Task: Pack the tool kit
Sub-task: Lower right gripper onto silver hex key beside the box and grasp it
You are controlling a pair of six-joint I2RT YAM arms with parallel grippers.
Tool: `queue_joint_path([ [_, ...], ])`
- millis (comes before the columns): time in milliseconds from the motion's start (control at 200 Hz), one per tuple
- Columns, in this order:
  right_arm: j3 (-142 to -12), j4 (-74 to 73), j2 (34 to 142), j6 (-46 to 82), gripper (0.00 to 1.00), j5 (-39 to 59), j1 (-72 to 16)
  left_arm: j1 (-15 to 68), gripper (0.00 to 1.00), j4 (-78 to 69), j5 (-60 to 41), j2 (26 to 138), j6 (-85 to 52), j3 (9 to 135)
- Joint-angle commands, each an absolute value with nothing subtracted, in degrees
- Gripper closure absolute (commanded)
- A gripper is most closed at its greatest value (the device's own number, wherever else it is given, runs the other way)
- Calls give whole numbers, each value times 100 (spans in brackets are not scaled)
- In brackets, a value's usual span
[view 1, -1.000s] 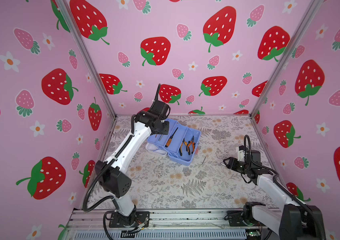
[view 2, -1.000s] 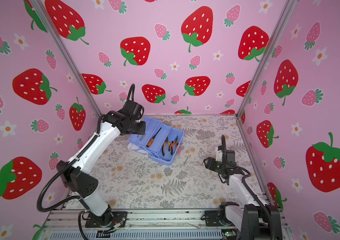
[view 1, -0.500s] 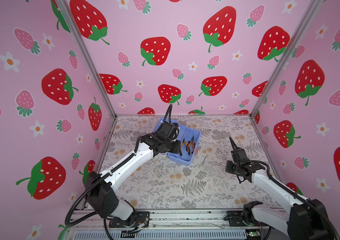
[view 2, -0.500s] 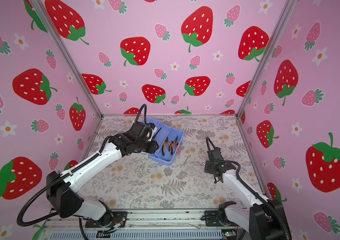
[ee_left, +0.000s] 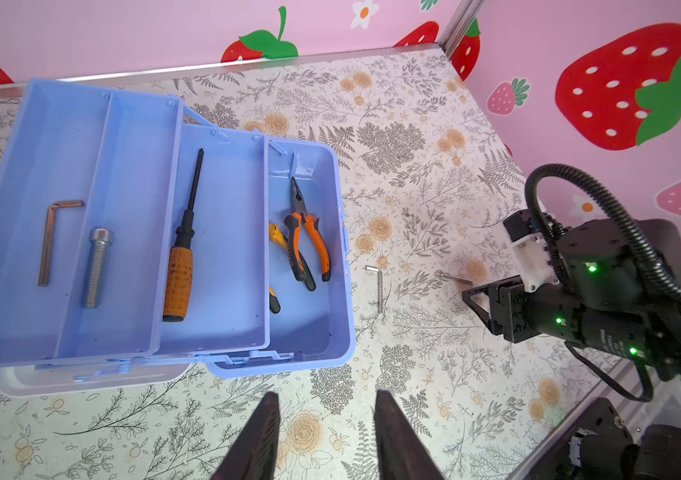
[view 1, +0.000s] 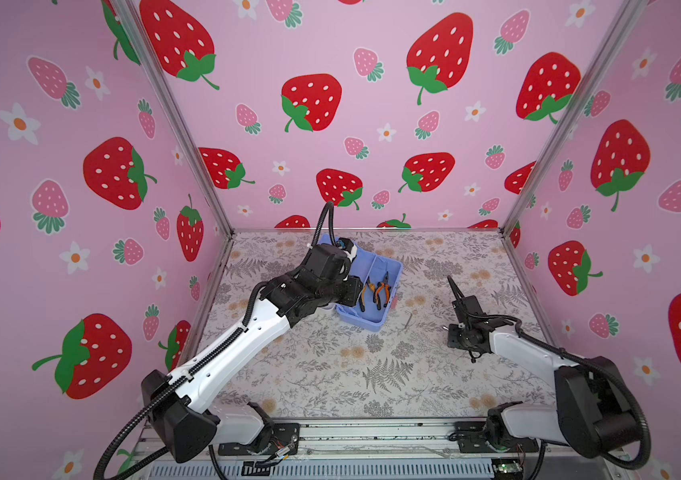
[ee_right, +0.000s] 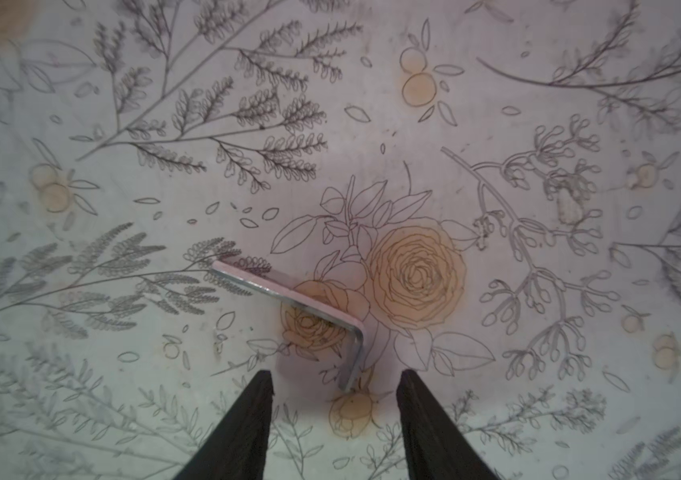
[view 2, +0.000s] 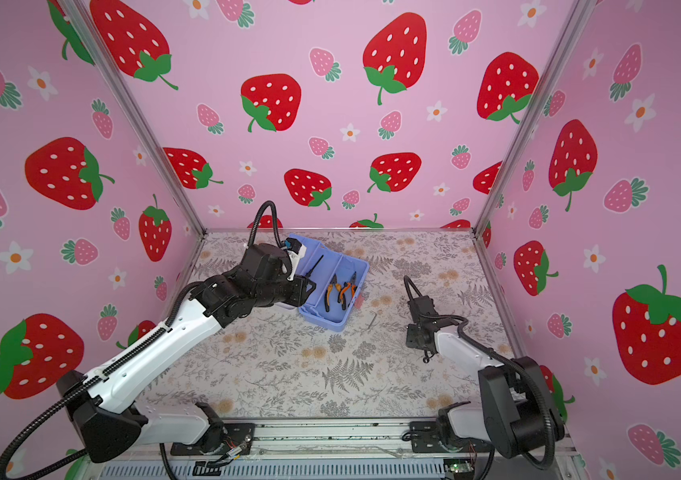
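Left gripper hangs with its fingers parted and nothing between them, at the near side of the open tool kit. The kit sits toward the far middle of the floral table, trays fanned out. Pliers lie in its base, a screwdriver in a tray. Right gripper, fingers also parted, hovers over a hex key lying loose on the table to the right.

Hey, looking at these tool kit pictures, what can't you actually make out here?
- Second pliers: left wrist view, mostly hidden under the middle tray.
- White lid: left wrist view, only an edge shows beneath the upper tray.
- Loose hex key: both top views, too small for detail.
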State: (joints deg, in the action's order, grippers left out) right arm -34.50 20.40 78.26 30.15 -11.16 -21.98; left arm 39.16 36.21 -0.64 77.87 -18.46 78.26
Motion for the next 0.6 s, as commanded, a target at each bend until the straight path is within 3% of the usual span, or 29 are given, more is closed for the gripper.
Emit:
queue_joint_path([
  [0,-3628,1925,8129,2896,53,-1068,-2215,3906,59,3733,-223,7990,-1939,8027],
  [245,-3821,1560,8510,2883,59,-910,-2221,3840,60,3684,-1070,8336,-2197,8088],
  [590,-3688,1147,8505,3095,81,-257,-2219,3842,60,3612,-1554,8579,-2330,8095],
])
